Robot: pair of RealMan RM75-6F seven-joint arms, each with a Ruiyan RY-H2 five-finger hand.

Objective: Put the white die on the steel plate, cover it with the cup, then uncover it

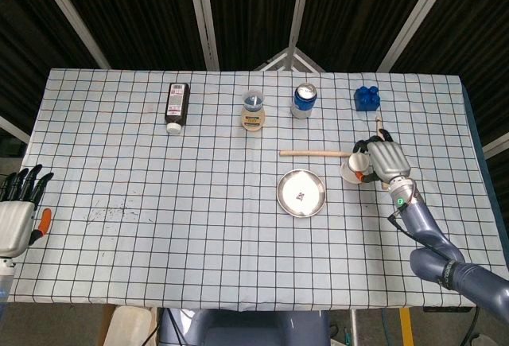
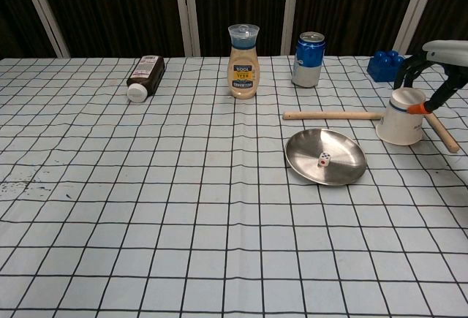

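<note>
The white die (image 2: 325,160) lies uncovered on the steel plate (image 2: 344,172), a little left of the plate's middle in the chest view. The plate rests on the bench (image 2: 183,223), which has a checked cloth.

The cup (image 2: 402,119) is upside down, to the right of the plate and apart from it. Its rim is at the cloth or very near to it; I cannot tell if it touches. The right robot hand (image 1: 386,159) grips the cup from above, with dark fingers (image 2: 407,68) curved around its top. In the head view the cup (image 1: 355,168) shows just at the left of this hand.

The left robot hand (image 1: 17,211) is at the left edge of the bench in the head view. It holds nothing and its fingers are straight and apart.

A wooden stick (image 2: 333,115) lies behind the plate, and a second wooden stick (image 2: 443,132) lies tilted at the right of the cup. Along the far side are a dark bottle (image 2: 145,77) lying on its side, a sauce bottle (image 2: 243,61) upright, a blue can (image 2: 308,59) upright, and a blue block (image 2: 385,64).
</note>
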